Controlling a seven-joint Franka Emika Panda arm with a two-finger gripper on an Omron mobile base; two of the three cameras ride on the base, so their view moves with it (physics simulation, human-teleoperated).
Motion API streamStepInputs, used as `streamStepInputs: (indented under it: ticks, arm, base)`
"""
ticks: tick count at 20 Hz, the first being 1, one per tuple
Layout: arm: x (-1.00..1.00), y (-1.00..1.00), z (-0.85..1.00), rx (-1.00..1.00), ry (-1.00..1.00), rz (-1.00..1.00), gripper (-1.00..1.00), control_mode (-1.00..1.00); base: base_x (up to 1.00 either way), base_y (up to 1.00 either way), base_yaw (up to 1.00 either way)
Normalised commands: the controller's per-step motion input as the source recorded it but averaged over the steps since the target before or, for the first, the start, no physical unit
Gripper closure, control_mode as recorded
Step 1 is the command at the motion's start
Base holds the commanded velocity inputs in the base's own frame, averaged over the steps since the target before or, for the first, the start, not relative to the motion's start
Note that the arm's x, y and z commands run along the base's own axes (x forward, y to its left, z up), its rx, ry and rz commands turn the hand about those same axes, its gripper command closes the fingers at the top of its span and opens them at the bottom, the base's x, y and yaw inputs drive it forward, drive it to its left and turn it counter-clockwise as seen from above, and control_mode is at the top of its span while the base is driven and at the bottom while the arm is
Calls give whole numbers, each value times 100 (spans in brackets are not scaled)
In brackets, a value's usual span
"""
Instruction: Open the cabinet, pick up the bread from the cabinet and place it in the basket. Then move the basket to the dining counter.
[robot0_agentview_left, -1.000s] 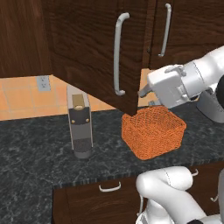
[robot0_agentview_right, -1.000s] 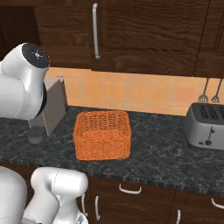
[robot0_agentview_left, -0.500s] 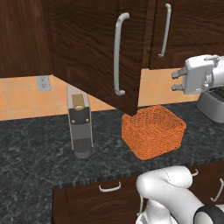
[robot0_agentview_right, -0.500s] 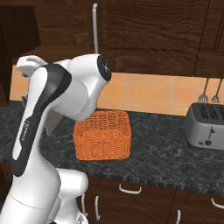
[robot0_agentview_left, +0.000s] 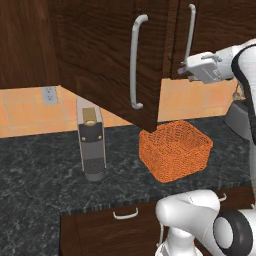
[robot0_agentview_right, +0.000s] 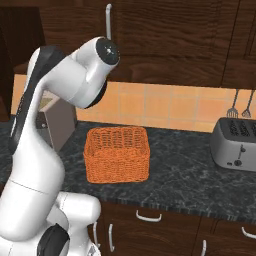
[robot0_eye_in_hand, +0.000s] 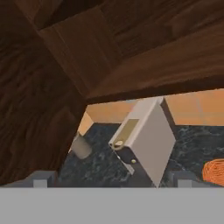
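Toaster (robot0_agentview_right: 235, 142) visible from right base; gripper (robot0_agentview_left: 183, 68) at cabinet (robot0_agentview_left: 110, 55) edge, finger spread unclear.

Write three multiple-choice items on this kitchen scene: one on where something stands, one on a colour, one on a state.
1. Where does the basket stand?
A. on the black speckled worktop
B. on top of the toaster
C. inside the cabinet

2. What colour is the basket?
A. blue
B. orange
C. white

3. In what state is the cabinet door with the long silver handle?
A. taken off
B. flush shut
C. swung open

Key: 1 A, it sits on the worktop between the coffee machine and the toaster. 2 B, its weave is orange in both base views. 3 C, the left base view shows the door angled out from the cabinet front.
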Motion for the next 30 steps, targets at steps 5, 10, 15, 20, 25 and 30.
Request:
streamStepInputs:
  ticks: [5,10,15,20,25,30]
  arm:
    - [58,-41,22,-38,-32,-15,-100,-100]
    - [45,-54,62,-4,-4,-27,-100,-100]
    - [73,-27,-3,1,0,-21,-100,-100]
    - [85,-8,-10,0,0,-13,-100,-100]
    - [69,-18,-5,0,-1,-7,-100,-100]
    - [71,-18,-8,0,0,-5,-100,-100]
  base:
    - [0,0,0]
    - [0,0,0]
    - [0,0,0]
    - [0,0,0]
    - [0,0,0]
    - [0,0,0]
